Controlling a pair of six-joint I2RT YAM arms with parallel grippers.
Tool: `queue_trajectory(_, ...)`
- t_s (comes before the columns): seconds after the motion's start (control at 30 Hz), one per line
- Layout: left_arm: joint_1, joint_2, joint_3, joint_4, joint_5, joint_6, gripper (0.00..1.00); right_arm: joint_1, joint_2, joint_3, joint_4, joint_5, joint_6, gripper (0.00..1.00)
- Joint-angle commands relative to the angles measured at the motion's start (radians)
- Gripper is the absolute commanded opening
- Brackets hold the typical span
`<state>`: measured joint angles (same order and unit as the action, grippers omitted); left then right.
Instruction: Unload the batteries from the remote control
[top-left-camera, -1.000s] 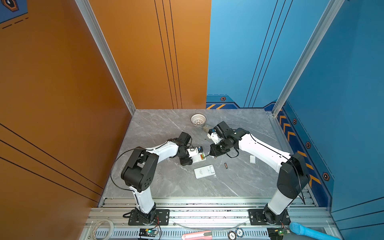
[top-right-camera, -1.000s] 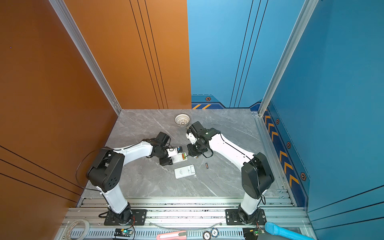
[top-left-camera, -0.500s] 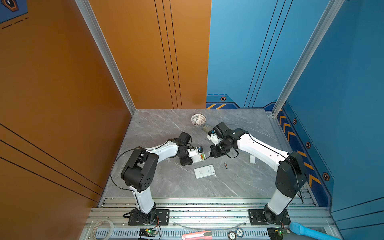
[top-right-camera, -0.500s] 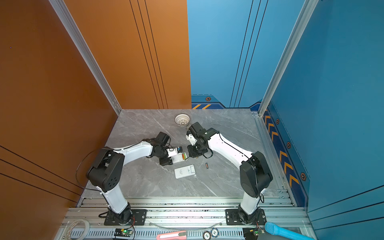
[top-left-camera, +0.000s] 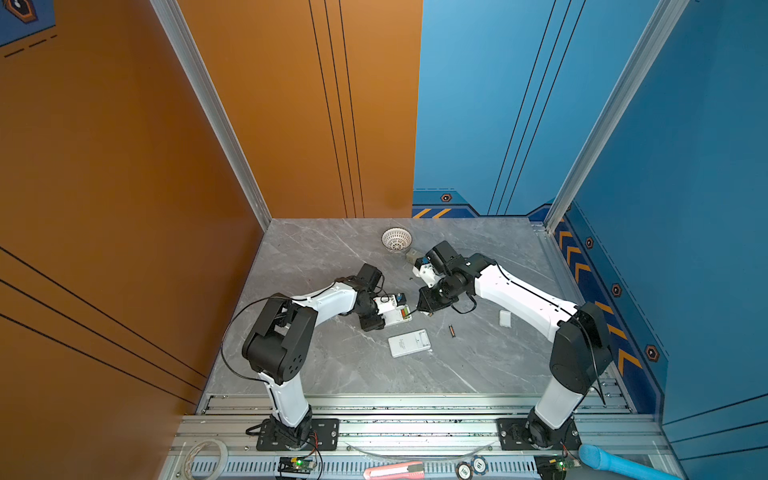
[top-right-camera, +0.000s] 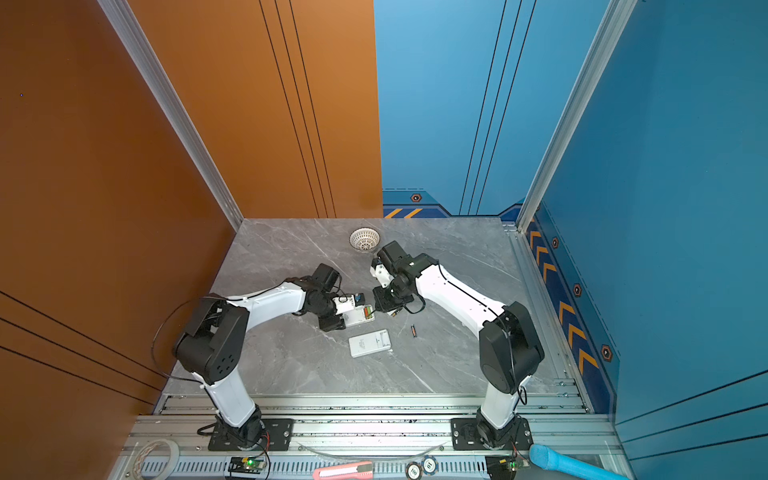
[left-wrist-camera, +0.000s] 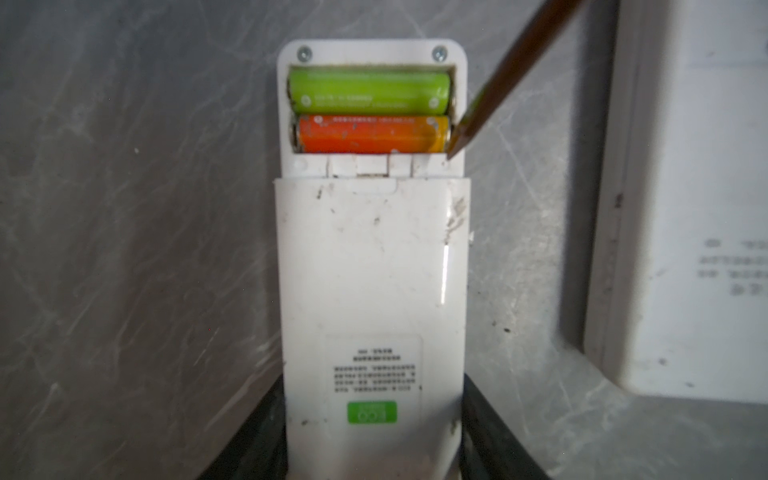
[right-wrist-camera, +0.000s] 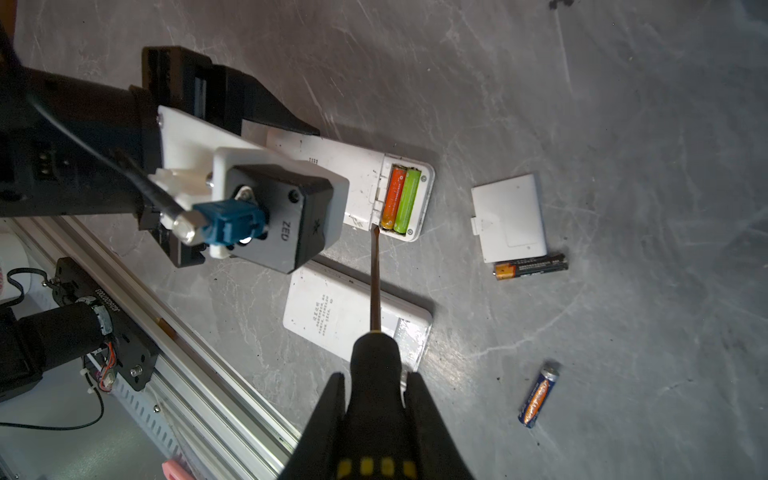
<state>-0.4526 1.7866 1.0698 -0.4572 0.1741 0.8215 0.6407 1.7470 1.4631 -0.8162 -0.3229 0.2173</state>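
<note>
Orange battery and green battery lay in the remote, clamped by the left gripper
Aye, right gripper held the screwdriver, tip beside the orange one; levering it out seemed next

Orange panels and blue panels are enclosing the cell. A grey marbled surface is lying under even light.

Green battery, orange battery seated in the remote (side by side).
</note>
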Motion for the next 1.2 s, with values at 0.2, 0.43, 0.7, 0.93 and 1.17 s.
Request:
queue_trajectory(0.2, 0.005, 0.017, 0.001, -0.046, -0.086, 0.011, 0.00, -0.009, 0.010, -0.013, 0.008, -0.010, -0.005, 0.00)
queue_trajectory(0.43, 0.004, 0.017, 0.002, -0.049, -0.091, 0.008, 0.00, -0.011, 0.001, -0.038, 0.008, -0.018, -0.007, 0.00)
queue_trajectory(0.7, 0.002, 0.017, 0.008, -0.052, -0.092, 0.011, 0.00, -0.005, 0.017, -0.033, 0.009, 0.016, -0.012, 0.00)
queue_trajectory(0.93, -0.004, 0.014, 0.025, -0.078, -0.086, 0.006, 0.00, 0.052, 0.015, -0.013, -0.010, 0.204, -0.037, 0.00)
queue_trajectory(1.17, -0.005, 0.033, 0.071, -0.152, 0.005, -0.004, 0.00, 0.242, -0.082, -0.182, 0.222, 0.547, 0.110, 0.00)
